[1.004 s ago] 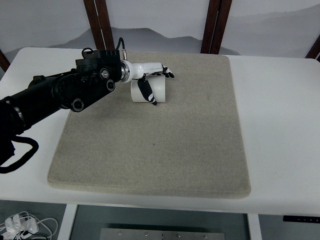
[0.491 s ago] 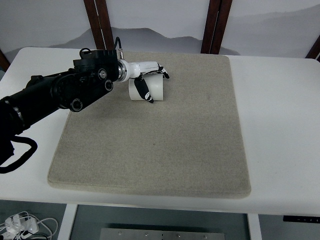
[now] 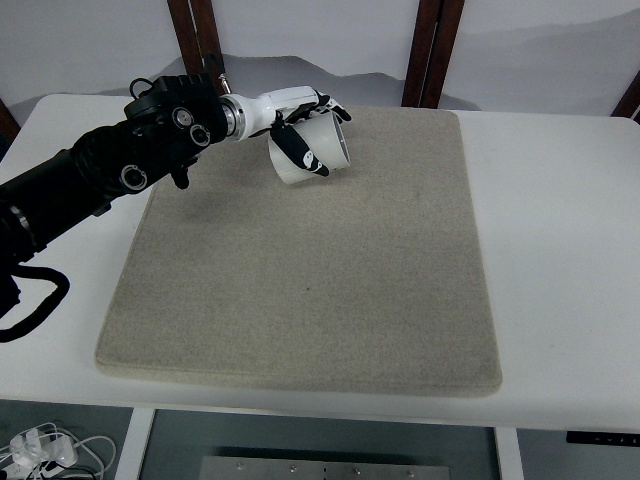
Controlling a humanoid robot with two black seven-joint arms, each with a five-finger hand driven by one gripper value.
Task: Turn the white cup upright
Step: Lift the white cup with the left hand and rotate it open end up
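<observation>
Grey mat point(image 3: 300, 270) on the worktop point(image 3: 560, 220) lay otherwise bare; the left hand point(image 3: 298, 120), gripping the white cup point(image 3: 312, 152), had lifted and tilted it since before.

Left hand point(image 3: 300, 125) covers part of the white cup point(image 3: 318, 152), with the thumb across its side wall, so the cup's base and the contact under the fingers point(image 3: 330, 104) can't be made out. The left arm point(image 3: 90, 180) runs off the left edge, shoulder end not visible. The surface point(image 3: 560, 230) is cut by the left and right edges, 4 dark wooden posts point(image 3: 425, 50) are cropped at the top, and the cables point(image 3: 45, 450) at bottom left are too small to identify.
</observation>
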